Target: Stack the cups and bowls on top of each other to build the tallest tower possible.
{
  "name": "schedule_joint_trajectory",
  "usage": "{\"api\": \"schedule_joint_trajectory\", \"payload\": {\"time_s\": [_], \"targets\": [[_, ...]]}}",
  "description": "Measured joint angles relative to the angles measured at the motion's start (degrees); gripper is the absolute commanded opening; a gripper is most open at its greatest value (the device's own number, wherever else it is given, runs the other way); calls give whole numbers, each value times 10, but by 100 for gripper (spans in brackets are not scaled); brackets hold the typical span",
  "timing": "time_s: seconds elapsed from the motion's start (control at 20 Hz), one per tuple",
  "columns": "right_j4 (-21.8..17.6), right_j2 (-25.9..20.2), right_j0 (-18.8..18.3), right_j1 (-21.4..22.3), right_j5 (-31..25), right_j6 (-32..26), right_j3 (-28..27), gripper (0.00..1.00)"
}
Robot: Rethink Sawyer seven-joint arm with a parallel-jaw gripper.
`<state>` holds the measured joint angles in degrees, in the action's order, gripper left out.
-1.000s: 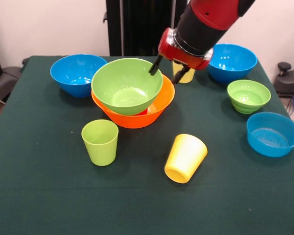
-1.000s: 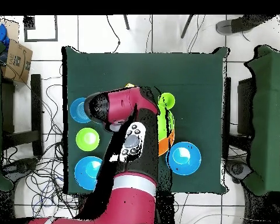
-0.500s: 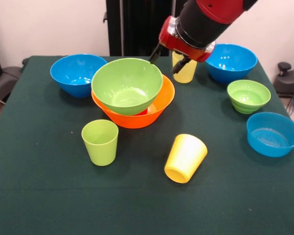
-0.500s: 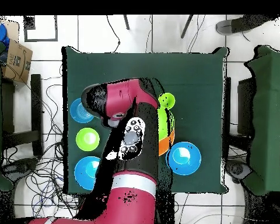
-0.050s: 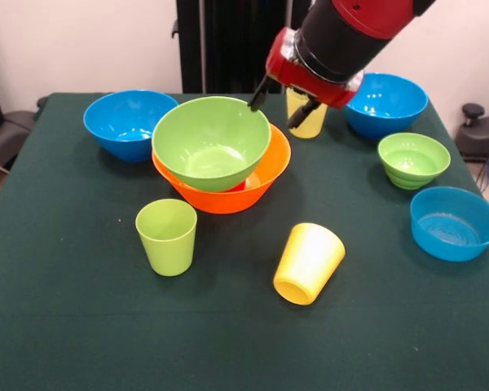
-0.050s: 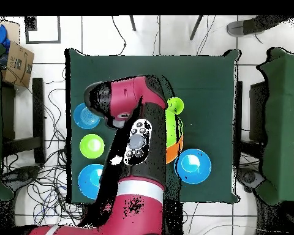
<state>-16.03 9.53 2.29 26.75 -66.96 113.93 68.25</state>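
Lifted off the green bowl (image 5: 211, 143), the pincer (image 5: 279, 112) hangs spread, empty; light, slippery bowls suit a rim grip.

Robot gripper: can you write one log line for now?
gripper: open, empty | above table, in front of pale yellow cup | large green bowl nested in orange bowl

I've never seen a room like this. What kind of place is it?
Probably a robot lab. A red robot arm hangs over a green-clothed table of plastic bowls, and cables trail across the tiled floor.
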Motion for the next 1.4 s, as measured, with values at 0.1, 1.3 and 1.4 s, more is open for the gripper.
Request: {"api": "schedule_joint_trajectory", "payload": {"time_s": [0.1,1.3,1.4], "targets": [[1,-1,-1,-12,15,0,-14,100],[42,-26,-45,-215,62,0,-297,100],[45,-26,-45,-222,61,0,-308,100]]}}
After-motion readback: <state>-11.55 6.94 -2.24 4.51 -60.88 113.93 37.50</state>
